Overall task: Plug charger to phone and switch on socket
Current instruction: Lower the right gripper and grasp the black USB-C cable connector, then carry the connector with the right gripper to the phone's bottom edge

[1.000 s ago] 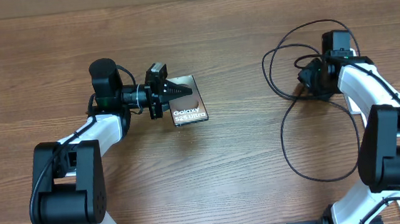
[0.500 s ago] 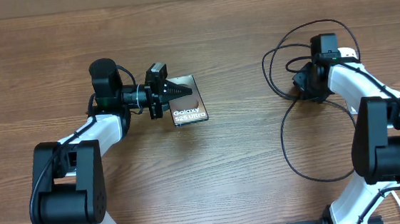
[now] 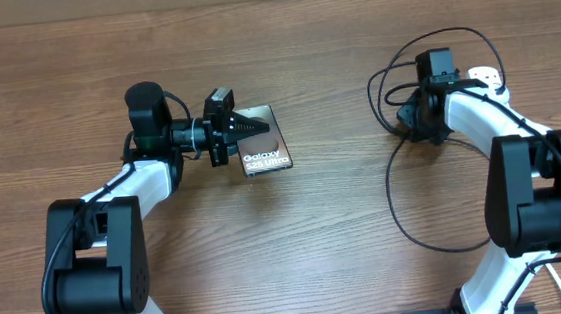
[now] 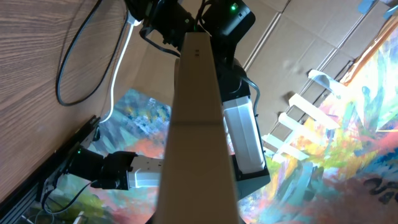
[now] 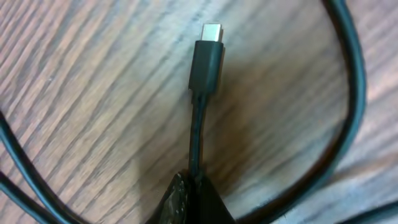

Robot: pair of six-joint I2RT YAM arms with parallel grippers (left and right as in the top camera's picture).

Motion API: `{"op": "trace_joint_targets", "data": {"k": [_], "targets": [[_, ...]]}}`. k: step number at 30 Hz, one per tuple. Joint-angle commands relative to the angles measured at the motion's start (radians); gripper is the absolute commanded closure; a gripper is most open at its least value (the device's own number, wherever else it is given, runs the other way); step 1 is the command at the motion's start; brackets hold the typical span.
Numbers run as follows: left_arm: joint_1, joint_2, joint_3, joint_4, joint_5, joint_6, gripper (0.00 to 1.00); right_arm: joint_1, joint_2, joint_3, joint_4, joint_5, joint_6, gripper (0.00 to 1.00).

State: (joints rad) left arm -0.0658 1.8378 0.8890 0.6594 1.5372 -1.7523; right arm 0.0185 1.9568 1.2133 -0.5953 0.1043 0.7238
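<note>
Under the right wrist: the charger's connector tip (image 5: pixel 205 59) lies flat on the wood, metal end pointing away from the fingers, its lead running straight back into their pinch.
Right gripper (image 5: pixel 189 186): clenched on the charger (image 3: pixel 393 183) just behind the tip; a second ago the jaws stood part open, so the grasp is newly made.
Right arm: it has slid leftward across the table (image 3: pixel 298 256) over the last second, and the cable's loops have shifted with it.
Cable: the rest trails in loose loops around and below the right arm, on the table.
Phone (image 3: pixel 262 143): left of centre, well apart from the tip, lettering visible from overhead.
Left gripper (image 3: pixel 248 125): clamped on the phone's near edge, unchanged over the second.
Socket: not clearly made out in any view.
Meaning for the task: by my judgement the pick-up of the tip is done; carrying it to the phone's port comes next, and plugging and switching remain.
</note>
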Motion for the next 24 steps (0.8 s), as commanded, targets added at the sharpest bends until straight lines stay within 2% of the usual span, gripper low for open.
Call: {"op": "trace_joint_targets", "data": {"k": [1,6,12,17,21,24], "targets": [[0.000,0.001,0.029,0.015,0.003,0.018,0.96,-0.010,0.011,0.072,-0.026,-0.114,-0.211,0.96],[0.000,0.002,0.030,0.031,0.045,0.101,0.96,-0.007,-0.129,0.229,-0.222,-0.368,-0.364,0.96],[0.000,0.006,0.064,0.031,0.041,0.108,0.96,-0.005,-0.354,0.238,-0.479,-0.573,-0.584,0.96],[-0.005,0.025,0.160,0.031,0.027,0.153,0.96,0.002,-0.539,0.172,-0.661,-0.650,-0.689,0.96],[-0.014,0.076,0.243,0.031,0.029,0.160,0.96,0.015,-0.664,0.080,-0.699,-0.784,-0.742,0.96],[-0.028,0.135,0.294,0.030,0.035,0.159,0.96,0.054,-0.756,-0.007,-0.694,-0.813,-0.748,0.96]]}}
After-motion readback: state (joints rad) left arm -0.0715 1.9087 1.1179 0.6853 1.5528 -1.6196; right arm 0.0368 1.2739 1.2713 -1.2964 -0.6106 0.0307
